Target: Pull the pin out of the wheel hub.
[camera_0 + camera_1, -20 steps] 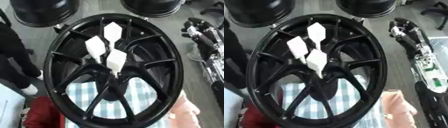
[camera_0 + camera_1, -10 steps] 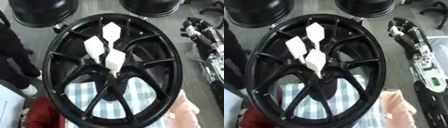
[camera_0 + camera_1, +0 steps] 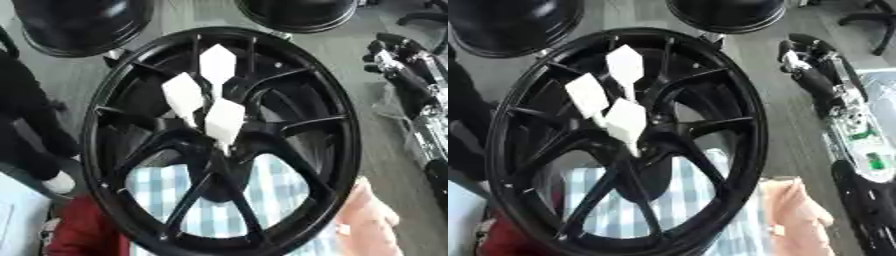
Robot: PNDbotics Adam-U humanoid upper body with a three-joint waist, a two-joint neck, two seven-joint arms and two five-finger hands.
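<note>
The robot's right arm is seen along the right side of both views, and its right hand (image 3: 805, 52) is found at the arm's far end, near the upper right; whether its fingers are curled or straight cannot be told, and nothing is seen held in it. The left hand is not shown in either view. To the left of the right hand, and apart from it, a large black wheel (image 3: 219, 145) is seen filling the middle of the picture, tilted, with its spokes running out from a dark hub (image 3: 229, 145) to the rim. Three white pins with thick cube-shaped heads are seen standing in the hub area: the nearest pin (image 3: 224, 121) is set at the centre, with its thin stem going down into the hub; a second pin (image 3: 184, 94) is placed just beside it on the side away from the hand, and a third pin (image 3: 217, 65) is seen further up, toward the far rim. Through the lower gaps between the spokes a blue and white checked cloth (image 3: 271, 185) is visible. Beyond the wheel, at the top of the view, two more black wheels are partly shown, one (image 3: 83, 22) at the far left and one (image 3: 302, 12) nearer the hand's side.
</note>
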